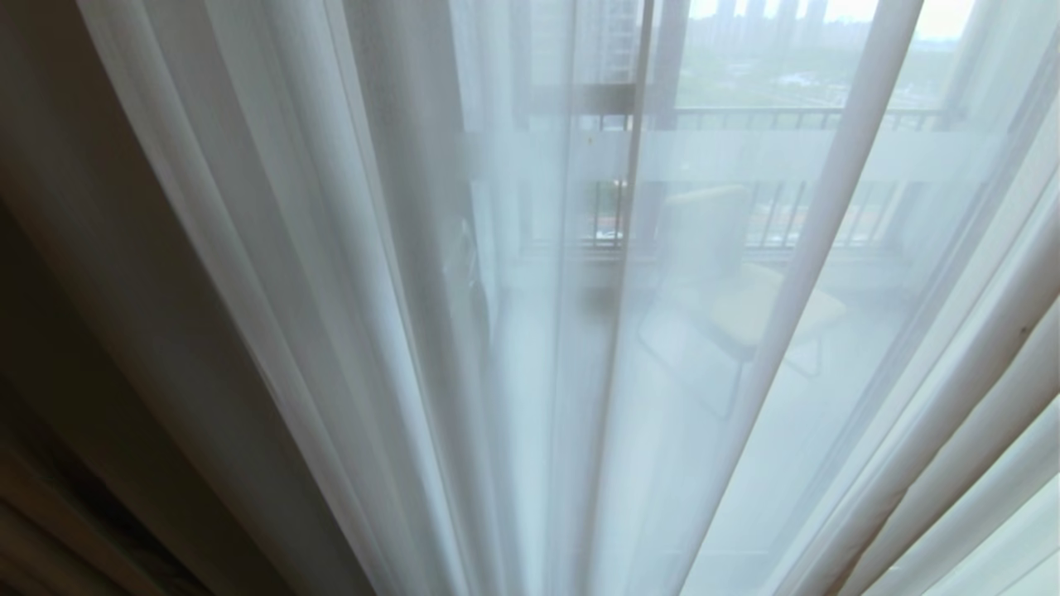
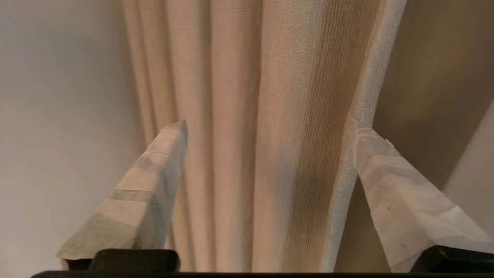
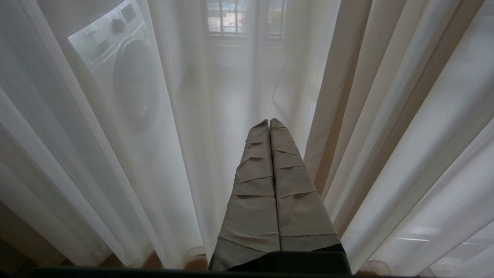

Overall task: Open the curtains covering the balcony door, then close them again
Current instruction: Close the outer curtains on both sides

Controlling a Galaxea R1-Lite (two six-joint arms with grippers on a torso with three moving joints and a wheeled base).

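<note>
Left claw point(image 2: 270, 127) spread wide, tape-wrapped fingers point(image 2: 154, 181) either side of a beige woven fold of the curtains point(image 2: 247, 116), gripping nothing; one fingertip just at the fold's edge, contact impossible to judge. Right claw point(image 3: 269, 122) pressed together, empty, pointing at the sheer white layer hanging just ahead. Drawn fully across the head view, sheer pleats in the middle, opaque folds bunched at far left. Dimly through the sheer: the dark frame of the balcony door point(image 1: 638, 165), a pale chair point(image 1: 745, 298), a railing point(image 1: 795, 120), and a washing machine point(image 3: 119, 65) in the right wrist view.
</note>
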